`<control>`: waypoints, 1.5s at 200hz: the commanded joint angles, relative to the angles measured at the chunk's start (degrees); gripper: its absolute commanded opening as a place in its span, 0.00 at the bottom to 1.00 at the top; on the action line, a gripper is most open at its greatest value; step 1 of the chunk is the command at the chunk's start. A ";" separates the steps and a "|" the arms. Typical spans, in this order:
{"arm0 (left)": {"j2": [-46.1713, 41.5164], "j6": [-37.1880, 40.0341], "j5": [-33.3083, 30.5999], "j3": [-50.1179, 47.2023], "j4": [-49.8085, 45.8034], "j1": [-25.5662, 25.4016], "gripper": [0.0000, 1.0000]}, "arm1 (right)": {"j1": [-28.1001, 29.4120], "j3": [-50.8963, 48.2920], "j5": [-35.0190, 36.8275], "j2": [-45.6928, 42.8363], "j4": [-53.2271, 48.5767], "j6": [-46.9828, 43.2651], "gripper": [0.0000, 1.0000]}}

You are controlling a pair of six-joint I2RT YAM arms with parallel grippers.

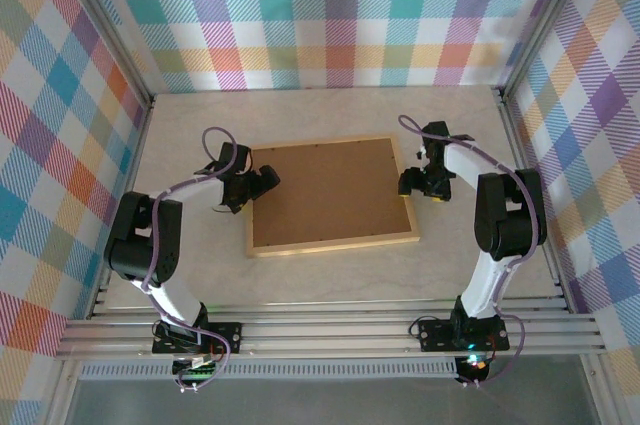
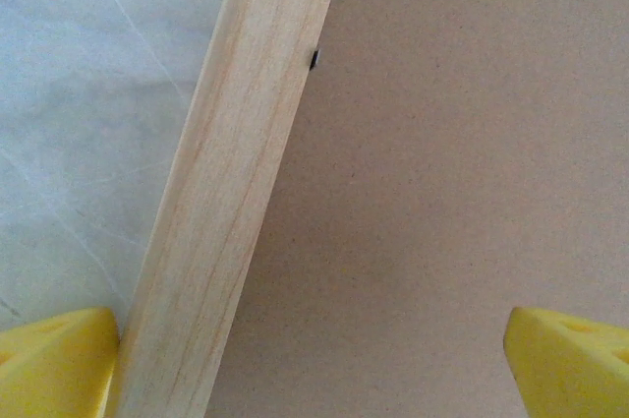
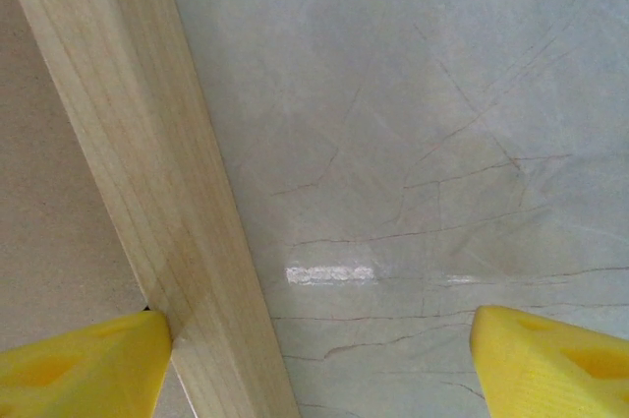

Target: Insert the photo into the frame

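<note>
The frame (image 1: 335, 243), backing board (image 1: 330, 190) uppermost, is straddled at either side rail by the spread left pincer (image 1: 265, 183) and spread right pincer (image 1: 410, 183); a matched closing is judged needed next.

Overhead looks down — wrist cameras hug frame (image 1: 335, 244) edges.

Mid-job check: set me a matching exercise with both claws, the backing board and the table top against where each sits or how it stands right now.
Things:
1. left claw
2. right claw
3. brown fibreboard backing panel
4. pale marbled table top

States:
A. lies beneath the light golden wooden picture frame
B. open, straddling the frame's right-hand rail
C. faces up inside the frame
D. open, straddling the frame's left-hand rail

Pairs: 1-D, 2-B, 3-C, 4-A
</note>
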 commanded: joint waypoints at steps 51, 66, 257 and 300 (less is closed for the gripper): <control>2.83 -2.05 5.94 1.50 3.14 -3.95 1.00 | 6.42 -0.10 -3.45 6.25 -0.04 2.73 0.81; 2.79 -2.01 5.90 1.62 2.93 -3.93 1.00 | 6.54 0.41 -3.13 6.75 -0.37 2.73 0.81; -6.83 4.72 -0.19 0.85 -7.05 5.15 1.00 | 0.50 18.58 -5.85 11.65 -0.26 -8.29 0.58; -7.35 5.10 -0.48 0.58 -7.39 5.98 1.00 | 0.23 19.18 -5.36 14.61 -0.08 -8.17 0.49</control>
